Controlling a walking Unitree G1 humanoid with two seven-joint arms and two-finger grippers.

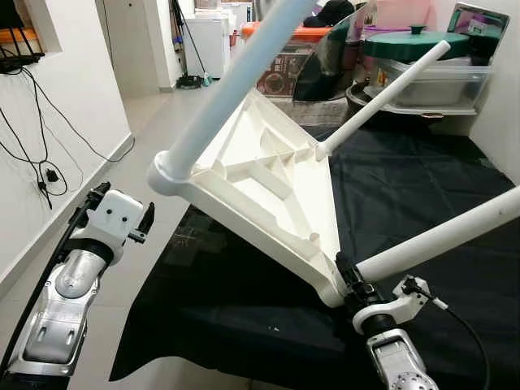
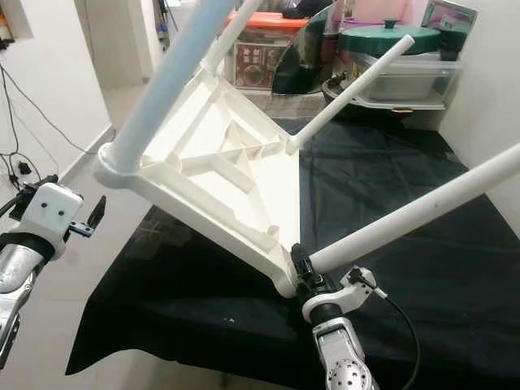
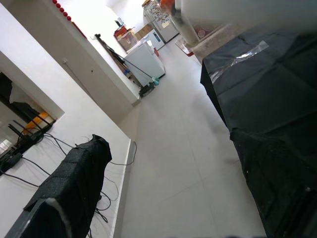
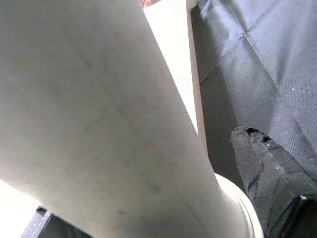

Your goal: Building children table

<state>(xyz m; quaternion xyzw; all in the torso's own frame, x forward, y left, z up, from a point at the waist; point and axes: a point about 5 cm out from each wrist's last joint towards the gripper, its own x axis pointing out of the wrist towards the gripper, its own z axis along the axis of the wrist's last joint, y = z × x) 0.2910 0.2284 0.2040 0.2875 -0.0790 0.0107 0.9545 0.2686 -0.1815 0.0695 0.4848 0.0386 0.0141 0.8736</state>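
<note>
The right gripper (image 1: 351, 280) is clamping the near corner of the tabletop (image 1: 268, 175), right at the base of a leg (image 1: 443, 236) that is running up and away to the right. The tabletop is tilting underside-up over the black-draped surface (image 1: 422, 187), three more legs pointing away. The left gripper (image 1: 122, 213) is hovering apart off its low left corner; it is open.

table top (image 1: 268, 175) tilted over black cloth (image 1: 422, 187); storage bins (image 1: 431, 81) behind; left pincer (image 1: 122, 215) left of it.
</note>
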